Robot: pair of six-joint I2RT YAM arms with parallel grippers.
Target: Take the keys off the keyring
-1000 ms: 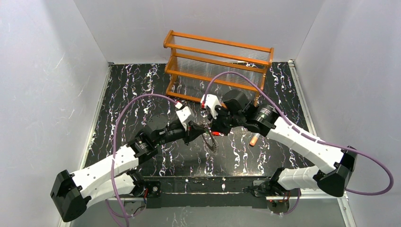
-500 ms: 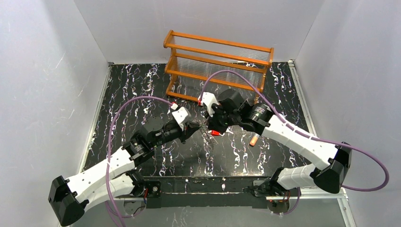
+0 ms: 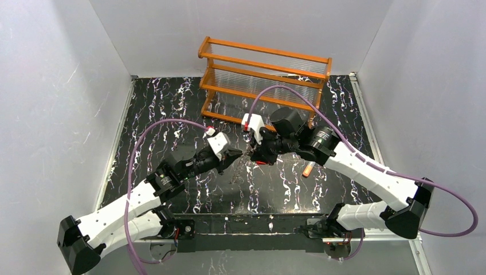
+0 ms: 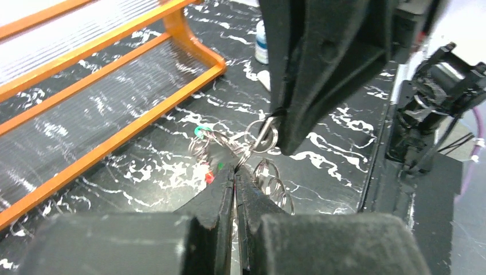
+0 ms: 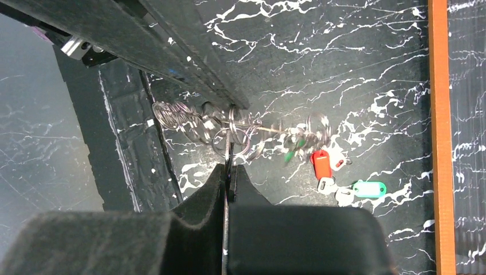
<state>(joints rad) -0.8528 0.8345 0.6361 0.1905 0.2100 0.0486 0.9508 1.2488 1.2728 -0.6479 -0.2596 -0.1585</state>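
The keyring [image 5: 229,129] is a tangle of silvery wire split rings, held between my two grippers above the black marbled table. My left gripper [image 4: 235,169] is shut on one ring of the keyring [image 4: 252,140]. My right gripper [image 5: 229,168] is shut on another ring. In the top view the left gripper [image 3: 232,153] and the right gripper [image 3: 252,154] stand tip to tip. A red-headed key [image 5: 322,164] and a green-headed one [image 5: 368,188] show past the rings. I cannot tell whether they hang or lie on the table. A red bit [image 3: 261,162] shows under the right gripper.
An orange wooden rack [image 3: 263,80] with clear ribbed shelves stands at the back. A clear tube with an orange cap [image 3: 308,169] lies right of the grippers. A small white-blue bottle [image 4: 261,43] stands near the rack. Grey walls enclose the table on three sides.
My left arm has drawn back a little to the left. The chain of rings that hung down between the grippers still hangs and swings below them. The right gripper has barely moved.
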